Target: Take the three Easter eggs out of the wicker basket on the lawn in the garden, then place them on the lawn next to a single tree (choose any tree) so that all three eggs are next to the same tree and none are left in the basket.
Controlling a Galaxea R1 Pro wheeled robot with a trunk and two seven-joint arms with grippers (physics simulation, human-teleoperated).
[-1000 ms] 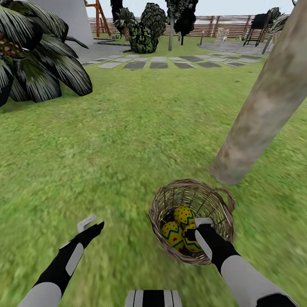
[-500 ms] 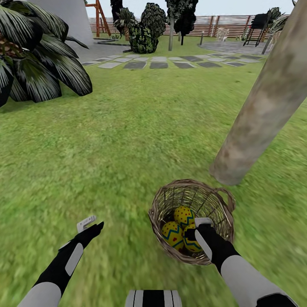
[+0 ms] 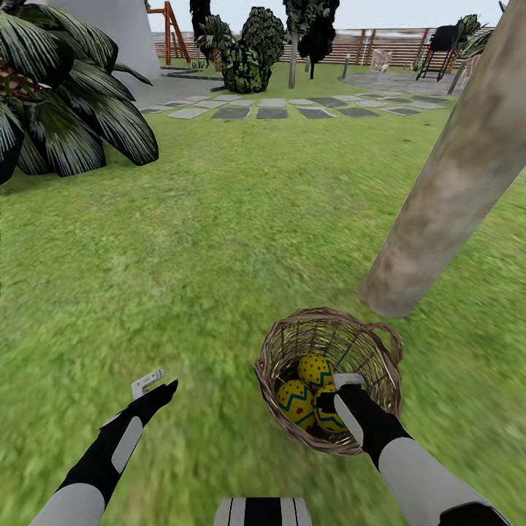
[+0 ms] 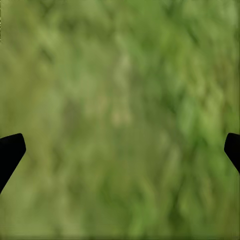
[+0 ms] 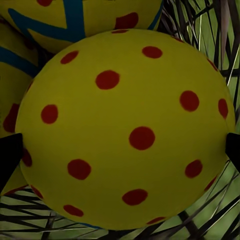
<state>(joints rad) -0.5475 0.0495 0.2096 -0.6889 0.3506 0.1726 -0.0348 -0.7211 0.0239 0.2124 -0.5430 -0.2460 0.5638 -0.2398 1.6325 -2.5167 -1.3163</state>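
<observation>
Your right gripper [image 3: 337,391] is down in the basket [image 3: 380,332], jaws open w/ a dotted egg [image 5: 125,130] between the tips. Close slowly, centred, lift straight up. Left gripper [image 3: 150,386] open over grass [image 4: 120,100].
</observation>
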